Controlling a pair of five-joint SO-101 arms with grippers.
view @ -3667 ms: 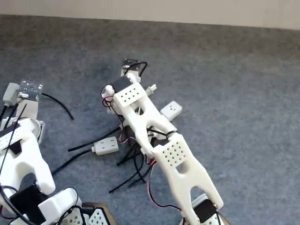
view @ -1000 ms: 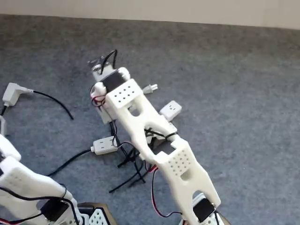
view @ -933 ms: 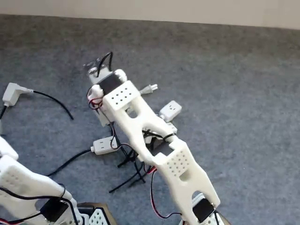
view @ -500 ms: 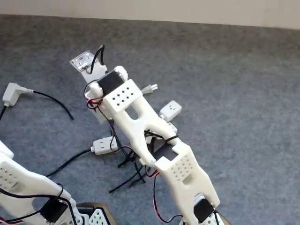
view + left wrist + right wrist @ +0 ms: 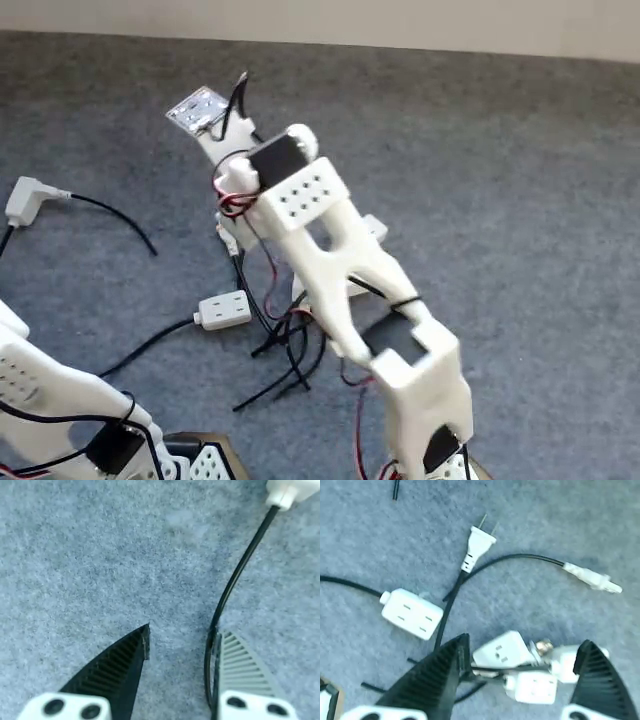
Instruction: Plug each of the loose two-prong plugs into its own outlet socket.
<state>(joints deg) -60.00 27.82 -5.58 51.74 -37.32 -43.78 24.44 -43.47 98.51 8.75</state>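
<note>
My right gripper (image 5: 525, 642) hangs open above a cluster of white outlet sockets (image 5: 502, 652). Beyond it on the grey carpet lie a loose two-prong plug (image 5: 479, 542), a slim second plug (image 5: 592, 577) on its own black cord, and a white outlet block (image 5: 412, 612). In the high view the right arm (image 5: 330, 250) stands over this cluster, with the outlet block (image 5: 225, 310) beside it. My left gripper (image 5: 182, 640) is open over bare carpet. A black cord (image 5: 235, 580) runs along its grey finger (image 5: 245, 665) to a white plug (image 5: 290, 490). An angled white plug (image 5: 25, 197) lies at the far left.
Black cords (image 5: 285, 360) tangle on the carpet under the right arm. The left arm (image 5: 40, 390) sits folded at the near left corner. Open grey carpet (image 5: 500, 180) stretches to the right and toward the far wall.
The right arm has lifted and swung its wrist up and slightly right, now covering the plug that lay beside it. The left arm pulled back earlier, leaving the angled plug on the carpet.
</note>
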